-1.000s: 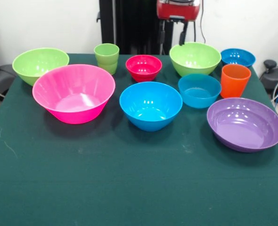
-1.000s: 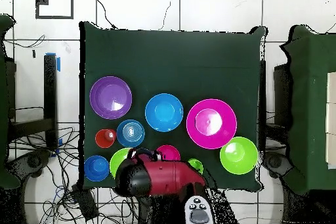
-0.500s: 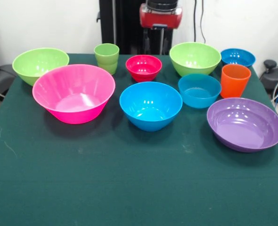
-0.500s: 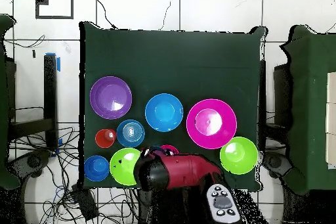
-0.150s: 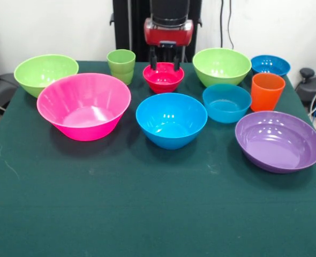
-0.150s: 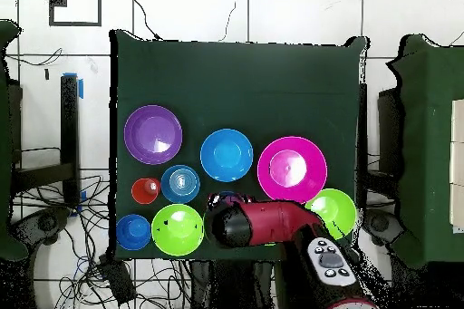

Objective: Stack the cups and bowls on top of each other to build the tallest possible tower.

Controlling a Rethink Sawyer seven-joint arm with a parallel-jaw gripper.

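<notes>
1. Table: a dark green cloth covers it; every vessel stands upright and separate in its far half, nothing nested except the green cups.
2. Pink bowl: the largest vessel; in the front view you find it at 9 o'clock from the middle blue bowl.
3. Purple bowl: wide and shallow, at 4 o'clock from the middle blue bowl.
4. Green bowls: one sits at 10 o'clock from the pink bowl, the other at 12 o'clock from the smaller blue bowl.
5. Third blue bowl: at 12 o'clock from the orange cup.
6. Red bowl: the smallest bowl, at 12 o'clock from the middle blue bowl.
7. Green cups: stacked one inside another, at 9 o'clock from the red bowl.
8. Gripper: its two dark fingers are spread apart, holding nothing, hanging over the red bowl's far rim. In the overhead view the red arm hides that bowl.
</notes>
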